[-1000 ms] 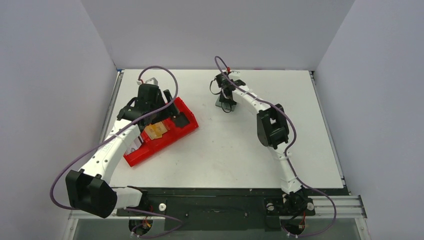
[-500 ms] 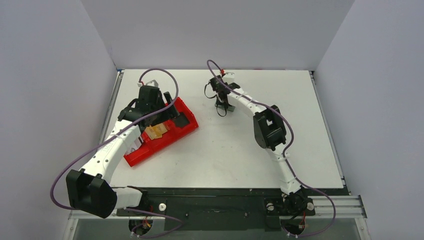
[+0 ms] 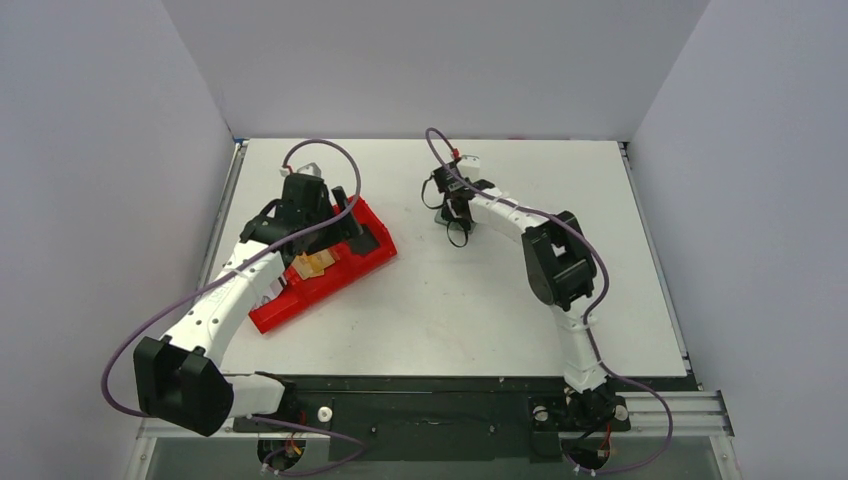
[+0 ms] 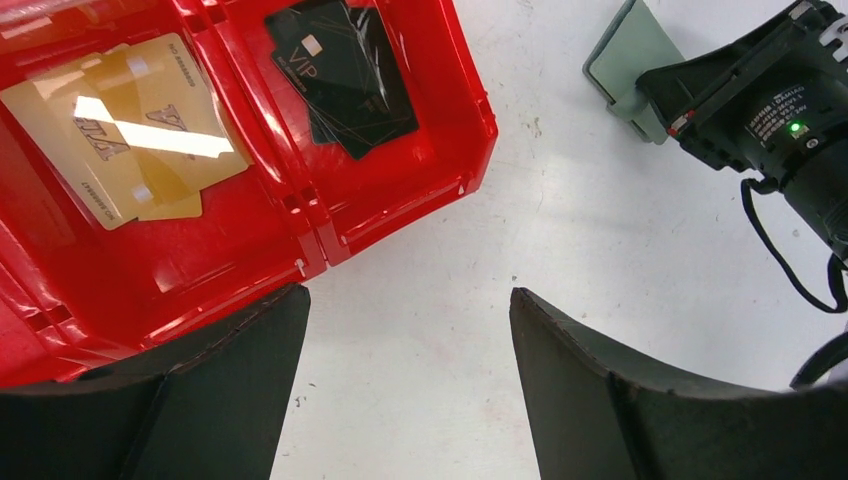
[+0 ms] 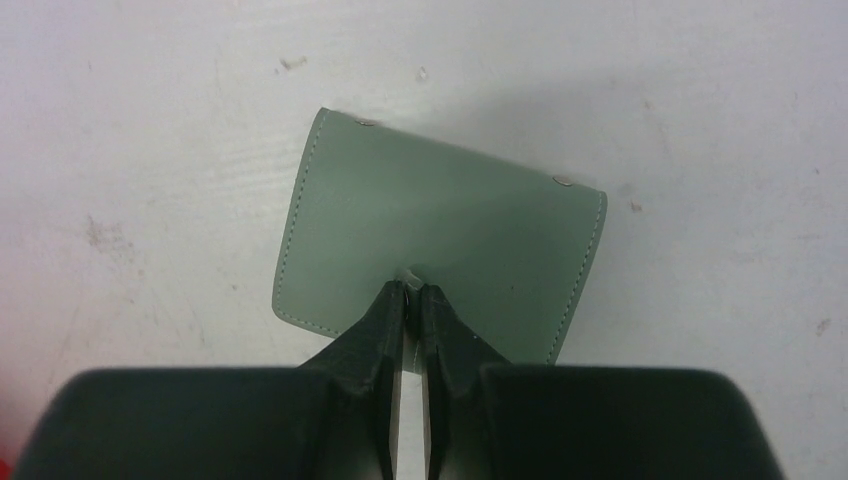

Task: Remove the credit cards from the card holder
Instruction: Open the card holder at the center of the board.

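Card holder, a small flat grey-green stitched pouch with two metal studs, lies on the white bench directly under my right claw. In the top view it sits at about 2 o'clock from the red three-compartment plastic tray, well apart from it. The right claw's two black fingers are pressed together, their tips meeting on the pouch at the middle of its 6 o'clock edge. A small pale speck shows right at the tips. It may be the tab, but I cannot tell from this angle whether anything is actually pinched.

Two tan-yellow credit cards lie overlapped in one compartment of the tray. A black card with a chip and "VIP" lettering lies flat in the compartment next to them.

My left claw hangs above the tray's edge with its fingers spread wide and nothing between them. Through the gap I see bare bench and the tray's red wall at 9 o'clock. In that wrist view the pouch peeks out at 1 o'clock, partly covered by the right claw's black body.
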`<state>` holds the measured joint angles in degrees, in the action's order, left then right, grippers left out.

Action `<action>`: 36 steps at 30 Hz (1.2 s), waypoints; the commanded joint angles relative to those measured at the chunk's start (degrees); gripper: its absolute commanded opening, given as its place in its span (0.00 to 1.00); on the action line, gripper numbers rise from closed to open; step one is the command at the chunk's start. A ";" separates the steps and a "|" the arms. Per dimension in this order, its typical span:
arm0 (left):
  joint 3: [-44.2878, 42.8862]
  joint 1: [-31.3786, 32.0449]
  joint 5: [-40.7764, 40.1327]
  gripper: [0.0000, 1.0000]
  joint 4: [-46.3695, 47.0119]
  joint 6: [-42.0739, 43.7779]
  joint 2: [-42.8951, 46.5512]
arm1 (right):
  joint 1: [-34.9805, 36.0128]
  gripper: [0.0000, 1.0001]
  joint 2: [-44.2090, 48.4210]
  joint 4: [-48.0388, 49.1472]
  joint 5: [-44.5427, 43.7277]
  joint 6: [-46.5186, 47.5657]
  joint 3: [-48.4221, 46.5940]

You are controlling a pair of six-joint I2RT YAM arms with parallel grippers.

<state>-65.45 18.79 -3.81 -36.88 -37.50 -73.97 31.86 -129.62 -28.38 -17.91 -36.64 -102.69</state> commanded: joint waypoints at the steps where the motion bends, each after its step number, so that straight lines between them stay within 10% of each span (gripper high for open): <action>1: 0.77 1.83 0.11 0.72 2.59 -1.25 -0.56 | 0.11 0.00 8.30 0.39 4.67 0.40 9.33; 18: 4.03 14.11 1.11 0.72 8.28 -2.45 -7.64 | 12.25 0.02 47.25 26.15 15.22 3.49 62.11; 22: 0.75 17.95 0.65 0.72 9.47 -2.24 -13.92 | 12.35 0.41 54.17 24.00 12.93 2.47 65.94; 28: -3.02 21.69 1.89 0.72 11.89 -1.86 -22.89 | 12.60 0.60 62.74 16.24 8.20 -1.92 64.75; 36: -6.74 23.45 1.48 0.60 12.81 -0.35 -30.69 | 12.92 0.35 65.16 8.57 3.71 -17.44 68.30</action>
<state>-68.38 41.78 -2.35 -26.79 -39.51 -102.37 44.58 -65.39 -16.97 -11.33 -45.19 -36.69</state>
